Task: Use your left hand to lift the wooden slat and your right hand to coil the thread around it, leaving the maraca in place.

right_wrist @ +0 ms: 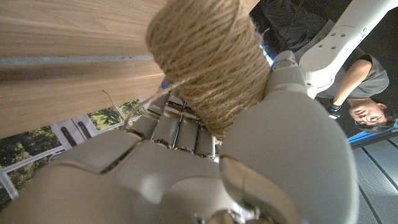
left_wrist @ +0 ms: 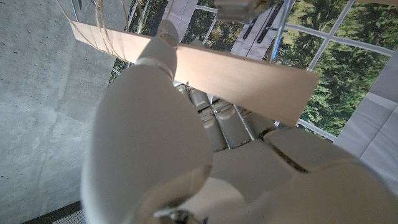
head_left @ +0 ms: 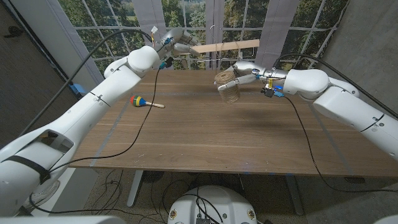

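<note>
A: Maraca (head_left: 145, 102) status?
B: Seen lying on the wooden table (head_left: 205, 137), left side, untouched.
A: Thread?
B: Spool of thread (head_left: 227, 86) is gripped by the right hand (head_left: 239, 79) above the far table edge.
A: Slat?
B: Wooden slat (head_left: 225, 46) is held aloft, pinched by the left hand (head_left: 174, 45); thread strands are seen around it (left_wrist: 102, 28).

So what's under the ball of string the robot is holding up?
Bare wooden table, where the spool of twine, held in the right hand, casts a shadow. The maraca lies off to the side.
</note>
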You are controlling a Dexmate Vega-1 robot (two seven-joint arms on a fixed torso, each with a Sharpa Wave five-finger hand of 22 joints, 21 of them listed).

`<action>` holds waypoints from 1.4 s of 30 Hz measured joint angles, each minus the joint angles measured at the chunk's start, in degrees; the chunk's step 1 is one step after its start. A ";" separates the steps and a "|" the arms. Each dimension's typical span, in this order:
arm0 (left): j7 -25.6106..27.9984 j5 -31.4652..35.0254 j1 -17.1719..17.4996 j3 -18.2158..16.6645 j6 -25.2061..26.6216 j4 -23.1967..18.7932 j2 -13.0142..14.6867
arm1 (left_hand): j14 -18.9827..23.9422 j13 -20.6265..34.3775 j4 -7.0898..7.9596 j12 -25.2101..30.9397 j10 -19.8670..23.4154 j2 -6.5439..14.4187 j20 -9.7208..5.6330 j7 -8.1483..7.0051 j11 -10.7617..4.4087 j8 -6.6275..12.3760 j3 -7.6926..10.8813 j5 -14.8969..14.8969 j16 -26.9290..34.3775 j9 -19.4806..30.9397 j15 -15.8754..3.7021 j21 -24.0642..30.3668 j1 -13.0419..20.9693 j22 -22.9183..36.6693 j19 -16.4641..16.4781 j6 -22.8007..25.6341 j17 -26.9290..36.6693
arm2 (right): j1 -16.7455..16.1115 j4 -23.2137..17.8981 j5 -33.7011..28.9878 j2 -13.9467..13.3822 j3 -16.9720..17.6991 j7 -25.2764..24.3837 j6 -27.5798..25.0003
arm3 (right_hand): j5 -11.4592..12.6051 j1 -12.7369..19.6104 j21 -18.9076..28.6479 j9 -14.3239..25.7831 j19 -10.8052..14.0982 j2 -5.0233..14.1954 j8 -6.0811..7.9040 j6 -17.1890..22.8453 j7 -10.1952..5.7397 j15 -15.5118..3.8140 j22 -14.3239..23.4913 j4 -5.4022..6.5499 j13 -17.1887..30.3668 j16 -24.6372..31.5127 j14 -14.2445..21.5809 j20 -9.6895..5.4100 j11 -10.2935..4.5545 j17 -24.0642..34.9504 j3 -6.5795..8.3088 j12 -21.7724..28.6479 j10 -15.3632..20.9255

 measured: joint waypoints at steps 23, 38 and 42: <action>-0.51 -0.50 -1.81 1.15 0.86 1.79 -0.25 | 0.62 -0.91 0.00 -0.27 0.52 0.00 0.00 0.01 0.52 -0.29 0.00 -0.29 -0.83 -0.04 0.43 0.38 0.00 0.00 0.00 0.00 -1.32 | 4.10 6.64 1.94 1.57 -3.18 3.25 -2.48 | 0.00 -0.02 0.00 0.00 -0.08 0.02 -0.21 0.00 0.00 -0.01 0.01 0.35 -0.39 0.00 0.01 -0.09 0.00 0.53 -0.11 -0.40 0.01; -2.90 0.82 -3.95 3.21 4.07 3.23 0.02 | 0.65 -1.47 -0.24 -0.66 0.73 0.00 0.00 0.01 0.72 -0.50 0.24 -0.34 -1.23 0.00 0.44 0.81 0.00 0.00 0.00 0.00 -2.15 | 5.78 8.19 1.18 2.47 -4.44 3.70 -2.93 | -0.22 -0.02 0.53 0.00 -0.08 0.02 -0.24 0.00 0.00 -0.01 0.02 0.56 -0.57 0.00 0.02 -0.09 0.00 0.80 0.10 -0.65 0.01; -3.64 0.85 -4.63 3.99 4.65 3.93 -0.04 | 0.85 -1.74 -0.24 -0.66 0.83 0.00 0.00 0.01 0.82 -0.51 0.25 -0.45 -1.24 -0.08 0.64 0.81 0.01 0.00 0.00 0.00 -2.60 | 6.00 8.27 0.66 2.61 -4.63 3.51 -3.38 | -0.44 -0.02 0.53 0.00 -0.08 0.02 -0.38 0.00 0.00 -0.01 0.02 0.57 -0.82 0.01 0.02 -0.09 0.00 0.80 0.11 -0.66 0.01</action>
